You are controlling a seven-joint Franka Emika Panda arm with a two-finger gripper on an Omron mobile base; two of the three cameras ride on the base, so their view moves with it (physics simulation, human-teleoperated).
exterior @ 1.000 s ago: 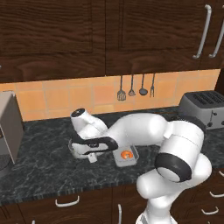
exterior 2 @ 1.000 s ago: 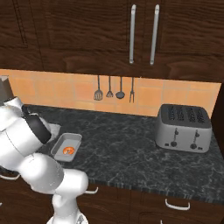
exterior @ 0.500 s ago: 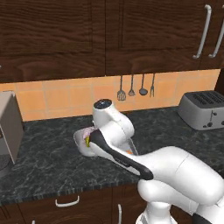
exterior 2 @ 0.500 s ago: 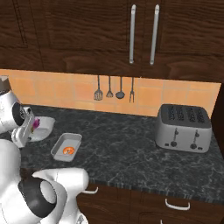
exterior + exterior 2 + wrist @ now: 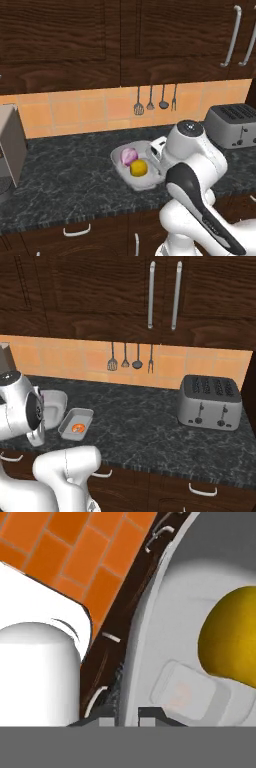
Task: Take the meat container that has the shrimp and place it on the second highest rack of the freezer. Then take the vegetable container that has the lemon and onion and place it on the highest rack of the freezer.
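The vegetable container [image 5: 145, 181], a rounded grey metal pan, holds the purple onion [image 5: 128, 156] and the yellow lemon [image 5: 139, 168]. My gripper [image 5: 159, 149] is shut on the pan's right rim and holds it slightly tilted over the counter. In the hand view the rim [image 5: 131, 662] runs up between the fingertips of the gripper [image 5: 125, 714], with the lemon [image 5: 230, 642] at right. The meat container [image 5: 85, 414], a narrow grey tray with the orange shrimp [image 5: 77, 428], lies on the counter just right of the pan [image 5: 52, 408]. The freezer is out of view.
A grey appliance [image 5: 10, 145] stands at the counter's left end. A toaster [image 5: 209, 402] sits at the right. Utensils [image 5: 155, 102] hang on the orange tile wall. Dark cabinets [image 5: 160, 291] hang overhead. My arm [image 5: 195, 165] bulks low in front.
The arm has swung around and carried the pan to the right, so in the left base view it now covers the tray's spot. The tray has stayed put.
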